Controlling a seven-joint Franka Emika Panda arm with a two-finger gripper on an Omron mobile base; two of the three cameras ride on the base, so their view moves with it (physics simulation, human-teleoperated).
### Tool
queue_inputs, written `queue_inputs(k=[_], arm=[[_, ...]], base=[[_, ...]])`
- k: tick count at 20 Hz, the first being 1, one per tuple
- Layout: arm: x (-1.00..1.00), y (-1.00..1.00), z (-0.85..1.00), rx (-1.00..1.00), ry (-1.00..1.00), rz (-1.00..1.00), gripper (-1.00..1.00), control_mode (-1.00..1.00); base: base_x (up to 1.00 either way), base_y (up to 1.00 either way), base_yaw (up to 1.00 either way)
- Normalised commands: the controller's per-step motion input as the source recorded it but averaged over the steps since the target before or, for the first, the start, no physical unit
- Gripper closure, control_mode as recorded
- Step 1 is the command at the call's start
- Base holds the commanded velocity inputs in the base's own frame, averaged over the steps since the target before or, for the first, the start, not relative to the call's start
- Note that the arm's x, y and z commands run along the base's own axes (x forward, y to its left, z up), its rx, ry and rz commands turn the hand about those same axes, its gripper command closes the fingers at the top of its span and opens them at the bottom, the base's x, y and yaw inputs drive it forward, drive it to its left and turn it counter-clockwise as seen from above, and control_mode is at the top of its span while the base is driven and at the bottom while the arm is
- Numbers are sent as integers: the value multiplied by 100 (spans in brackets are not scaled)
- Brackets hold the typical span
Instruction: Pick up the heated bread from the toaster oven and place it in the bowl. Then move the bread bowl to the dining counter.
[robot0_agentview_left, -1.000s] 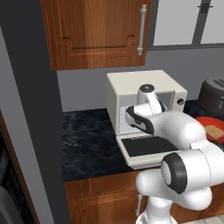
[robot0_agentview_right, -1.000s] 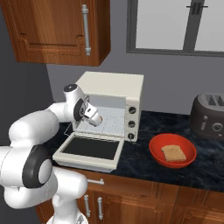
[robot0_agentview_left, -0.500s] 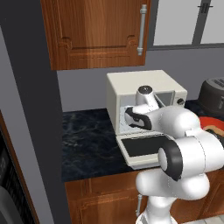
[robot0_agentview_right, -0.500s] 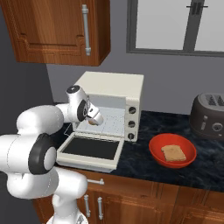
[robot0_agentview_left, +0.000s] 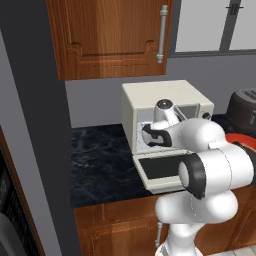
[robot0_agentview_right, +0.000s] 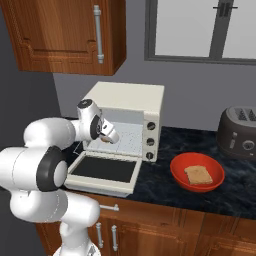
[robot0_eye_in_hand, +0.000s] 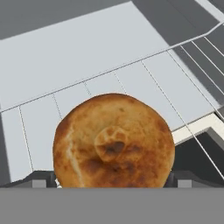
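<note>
Filling the gap between the gripper (robot0_eye_in_hand: 112, 183) fingers, the heated bread (robot0_eye_in_hand: 113, 142) is pinched inside the toaster oven (robot0_agentview_right: 131, 116); a toast slice (robot0_agentview_right: 198, 174) is held in the bowl (robot0_agentview_right: 181, 181).

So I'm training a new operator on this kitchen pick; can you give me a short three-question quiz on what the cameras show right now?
1. True or false: the toaster oven door is down.
2. What sits between the fingertips in the hand view?
A. a spoon
B. the heated bread
C. a knob
3. What already lies in the bowl on the counter?

Key
1. True. The dark-glass door lies flat in front of the oven.
2. B. The round bun sits between the two tips of the gripper; in the right base view it shows at the hand, at the oven mouth.
3. A flat piece of toast. The bun is not in the bowl yet.
</note>
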Motion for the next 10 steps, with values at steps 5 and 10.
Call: queue_inputs(k=[5, 10], arm=[[0, 0, -8, -1, -4, 0, -100, -100], [0, 0, -1, 0, -1, 0, 100, -100]], base=[[0, 0, 0], [0, 0, 0]])
